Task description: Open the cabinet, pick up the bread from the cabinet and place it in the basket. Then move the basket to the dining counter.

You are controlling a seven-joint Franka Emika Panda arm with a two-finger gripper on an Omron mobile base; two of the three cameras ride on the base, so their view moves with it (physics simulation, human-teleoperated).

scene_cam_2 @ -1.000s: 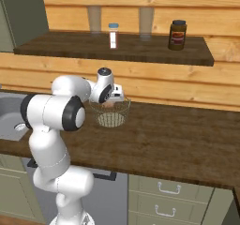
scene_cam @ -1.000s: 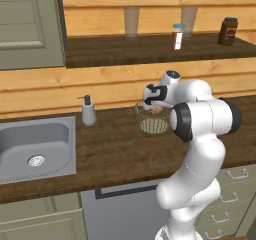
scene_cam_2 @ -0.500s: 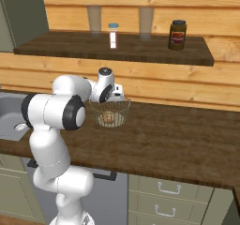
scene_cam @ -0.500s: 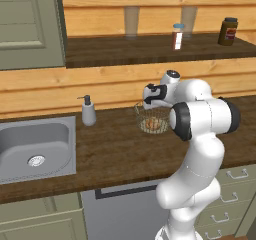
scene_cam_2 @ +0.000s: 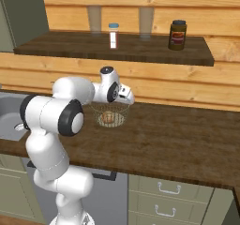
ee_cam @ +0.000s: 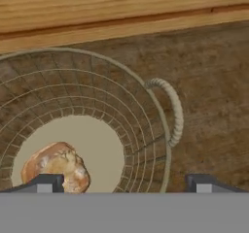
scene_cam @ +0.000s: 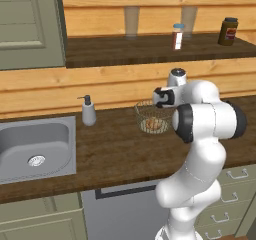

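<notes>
A: Anybody making out any writing in here?

B: Nope, nothing's reading for me. The white shaker [scene_cam: 177,36] up at 12 o'clock is showing a red label, and the dark jar [scene_cam: 228,31] over at 2 o'clock is wearing a red-and-yellow one, but both are coming through as colour blobs, no letters or numbers.

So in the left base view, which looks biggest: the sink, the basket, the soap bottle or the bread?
1. Sink
2. Basket
3. Soap bottle
4. Bread

The sink sits nearer the camera, but it is clearly the biggest anyway.
</notes>
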